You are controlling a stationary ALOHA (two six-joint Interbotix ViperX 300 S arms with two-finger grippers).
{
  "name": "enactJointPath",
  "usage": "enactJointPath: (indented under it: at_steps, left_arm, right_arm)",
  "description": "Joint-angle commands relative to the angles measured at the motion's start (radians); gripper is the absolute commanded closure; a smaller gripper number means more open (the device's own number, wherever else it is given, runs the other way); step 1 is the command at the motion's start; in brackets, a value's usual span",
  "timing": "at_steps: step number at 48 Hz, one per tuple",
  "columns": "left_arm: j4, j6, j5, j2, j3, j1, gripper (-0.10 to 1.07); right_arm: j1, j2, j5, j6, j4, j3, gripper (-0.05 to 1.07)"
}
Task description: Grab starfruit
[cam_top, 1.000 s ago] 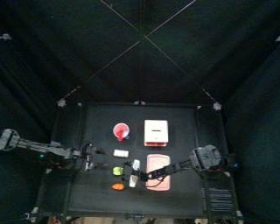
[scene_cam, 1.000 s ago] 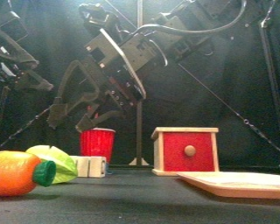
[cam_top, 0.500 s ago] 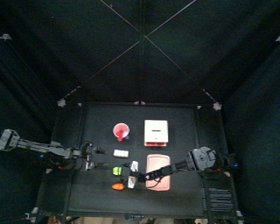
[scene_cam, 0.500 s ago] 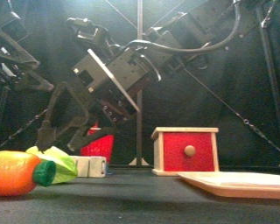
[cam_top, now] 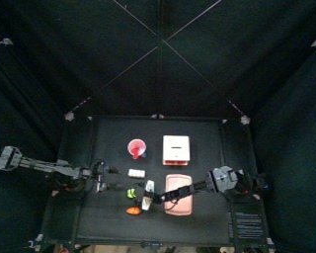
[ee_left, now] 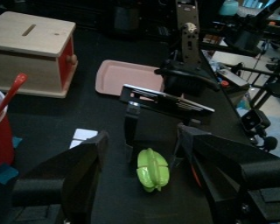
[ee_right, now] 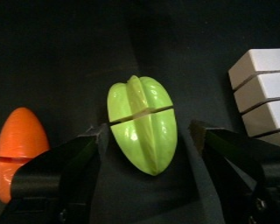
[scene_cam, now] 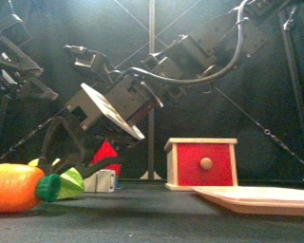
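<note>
So the right gripper (ee_right: 143,188) is hanging just over the starfruit (ee_right: 143,125) with its jaws spread as wide as they go, one on each side, nothing held yet. The fruit lies a little toward the table's (cam_top: 200,133) front, left of middle, between the orange lump (ee_right: 20,144) and a white block (ee_right: 264,92). I guess that's why it's coming in so squarely. The left gripper (ee_left: 143,162) just rests nearby, jaws apart and empty.

From the front, the right gripper (scene_cam: 68,161) hides most of the starfruit (scene_cam: 73,180) and the red cup (scene_cam: 107,155); from above, the starfruit is small but can be made out
</note>
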Motion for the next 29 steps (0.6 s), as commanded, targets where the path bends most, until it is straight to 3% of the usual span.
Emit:
enactJointPath:
  at_steps: [1, 29]
  left_arm:
    - [0.000, 0.002, -0.011, 0.003, -0.011, 0.003, 0.00]
    - [0.000, 0.002, -0.011, 0.003, -0.012, 0.005, 0.00]
  right_arm:
    - [-0.011, -0.021, 0.000, 0.002, 0.006, -0.023, 0.01]
    - [-0.011, -0.015, -0.002, 0.000, 0.003, -0.028, 0.14]
